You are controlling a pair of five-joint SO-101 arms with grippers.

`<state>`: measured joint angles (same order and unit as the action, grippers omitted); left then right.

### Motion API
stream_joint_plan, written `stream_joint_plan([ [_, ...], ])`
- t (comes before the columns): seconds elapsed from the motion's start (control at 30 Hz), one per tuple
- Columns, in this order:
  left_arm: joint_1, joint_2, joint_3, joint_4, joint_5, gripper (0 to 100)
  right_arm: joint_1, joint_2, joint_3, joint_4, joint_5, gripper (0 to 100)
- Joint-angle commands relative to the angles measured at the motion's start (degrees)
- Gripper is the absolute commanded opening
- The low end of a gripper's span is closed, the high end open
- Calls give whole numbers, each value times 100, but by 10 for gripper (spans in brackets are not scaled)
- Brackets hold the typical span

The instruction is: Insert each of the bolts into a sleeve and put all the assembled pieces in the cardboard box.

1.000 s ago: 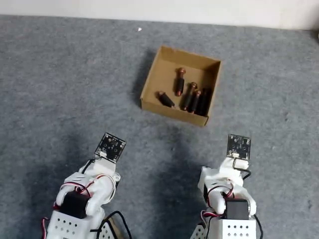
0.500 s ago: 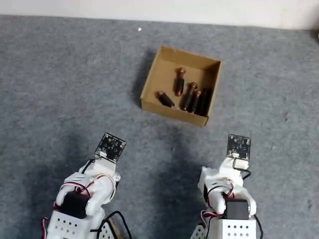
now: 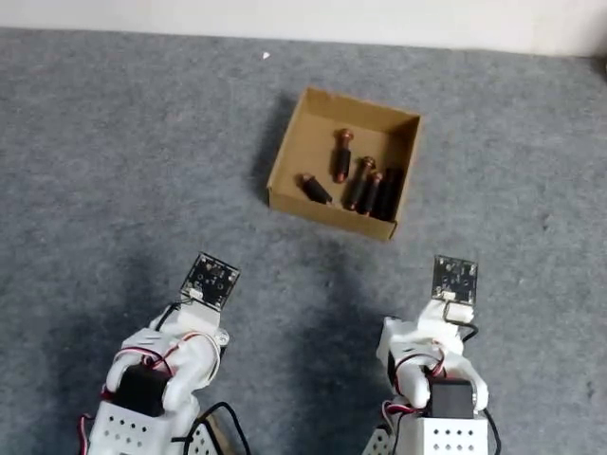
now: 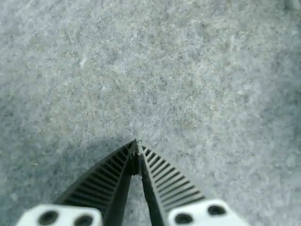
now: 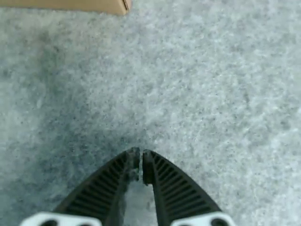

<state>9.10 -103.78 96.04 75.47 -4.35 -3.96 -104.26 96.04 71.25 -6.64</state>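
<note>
Hanging low over the grey counter (image 3: 114,142), my left pincer (image 4: 136,146) has its ribbed tips pressed together with nothing between them. My right pincer (image 5: 139,160) is likewise closed down to a hairline gap and grips nothing. The cardboard box (image 3: 281,161) stands on the counter well beyond both pincers, somewhat nearer my right arm. Inside it lie the assembled pieces (image 3: 360,183), copper-headed bolts in dark sleeves: several side by side against one wall, one alone in the middle, and one near the front wall.
</note>
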Motion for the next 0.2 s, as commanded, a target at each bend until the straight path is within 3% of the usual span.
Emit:
stream_joint_plan([
  [0.0, -31, -22, 110, 26, -88, 5, 101, -75, 734, 31, -62, 6],
  [0.17, -31, -22, 110, 26, -88, 5, 101, -75, 734, 31, -62, 6],
])
